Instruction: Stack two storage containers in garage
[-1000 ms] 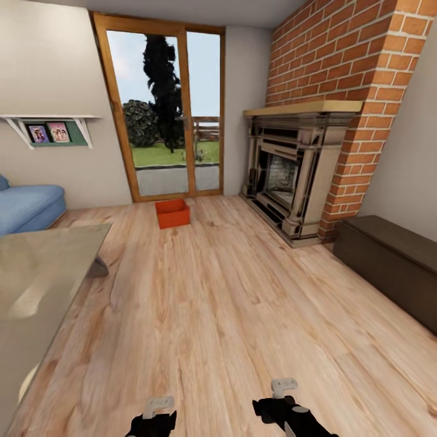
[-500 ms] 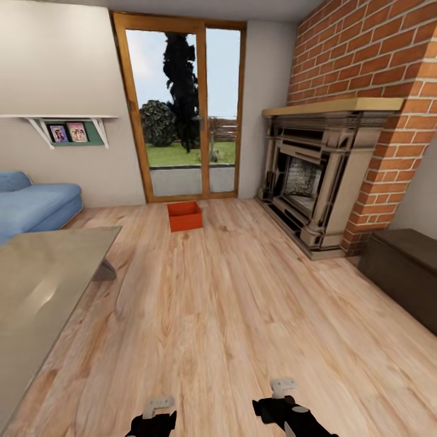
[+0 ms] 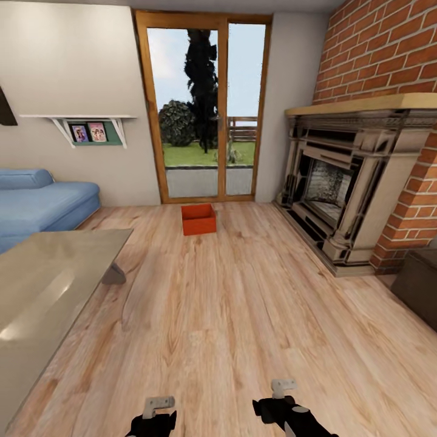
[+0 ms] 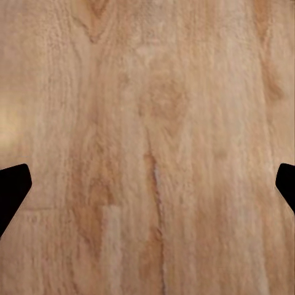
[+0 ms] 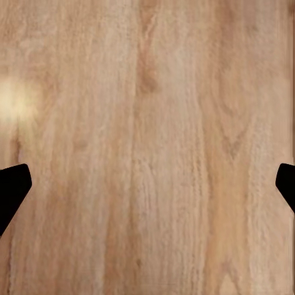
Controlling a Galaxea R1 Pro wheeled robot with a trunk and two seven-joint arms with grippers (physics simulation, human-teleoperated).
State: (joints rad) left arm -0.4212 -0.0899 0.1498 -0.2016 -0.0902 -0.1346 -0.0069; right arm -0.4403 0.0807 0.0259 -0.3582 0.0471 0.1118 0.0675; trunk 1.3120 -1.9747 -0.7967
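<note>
I am in the living room, on its light wood plank flooring [image 3: 230, 315]. One orange-red open-topped storage container [image 3: 198, 219] sits on the planks far ahead, just before the glass patio door [image 3: 206, 109]. Both arms hang low at the near edge of the head view, far from the container. My left gripper [image 4: 147, 190] is open, its black fingertips [image 4: 12, 190] wide apart over bare planks. My right gripper [image 5: 147, 187] is open too, with nothing between its fingertips [image 5: 12, 187]. The garage and its floor are out of view.
A glass-topped coffee table [image 3: 42, 291] stands close at the left, with a blue sofa [image 3: 42, 203] behind it. The brick fireplace [image 3: 358, 182] lines the right wall, and a dark-brown cabinet [image 3: 422, 282] juts in at the right edge. A wide strip of planks leads to the container.
The whole view has swung left, so the door, container and fireplace sit further right in the picture. Both arms hold the same pose.
</note>
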